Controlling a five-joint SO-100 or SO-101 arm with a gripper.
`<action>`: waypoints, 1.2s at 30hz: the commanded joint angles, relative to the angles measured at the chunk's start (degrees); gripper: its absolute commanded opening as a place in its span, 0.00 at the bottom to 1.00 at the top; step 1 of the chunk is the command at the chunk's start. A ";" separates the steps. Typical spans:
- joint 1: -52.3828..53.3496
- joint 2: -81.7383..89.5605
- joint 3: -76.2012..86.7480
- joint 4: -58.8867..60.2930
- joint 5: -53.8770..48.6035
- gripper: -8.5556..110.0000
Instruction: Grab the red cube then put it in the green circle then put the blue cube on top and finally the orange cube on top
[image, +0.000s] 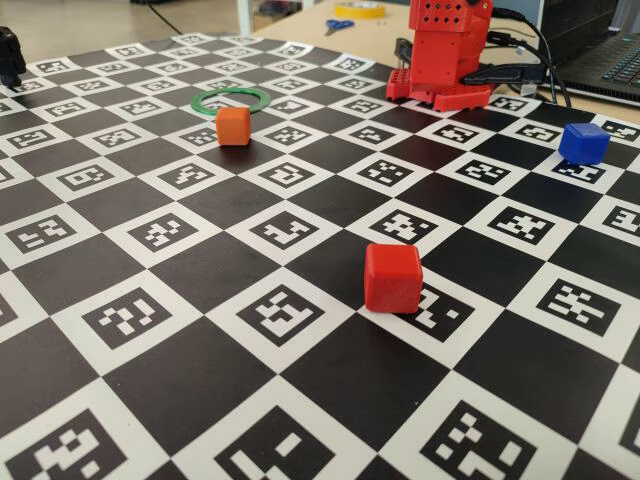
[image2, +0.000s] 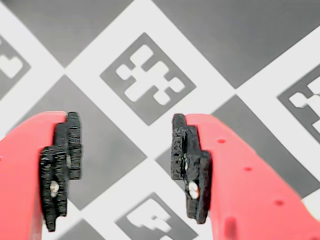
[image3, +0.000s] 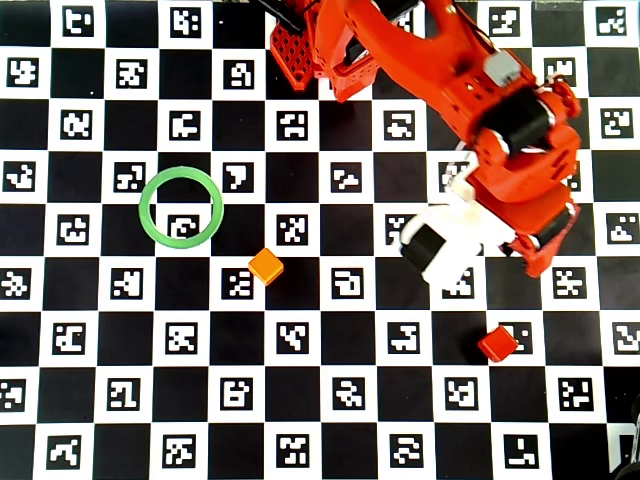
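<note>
- Jaws (image2: 122, 170) spread apart in the wrist view, nothing between them; only the checkered marker mat (image2: 150, 80) lies below.
- Overhead view: red cube (image3: 497, 344) sits on the counter at about 6 o'clock from the arm's wrist (image3: 520, 190), untouched.
- Green circle (image3: 181, 207) lies empty, well apart at 9 o'clock of the arm.
- Orange cube (image3: 265, 265) rests just outside the ring, at its 4 o'clock.
- Fixed view: blue cube (image: 583, 142) stands alone near the right edge.
</note>
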 joint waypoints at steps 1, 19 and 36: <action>-0.18 -3.52 -9.40 -1.93 0.18 0.22; 3.78 -21.97 -16.61 -10.20 4.66 0.45; 5.01 -21.71 -3.96 -18.11 2.99 0.45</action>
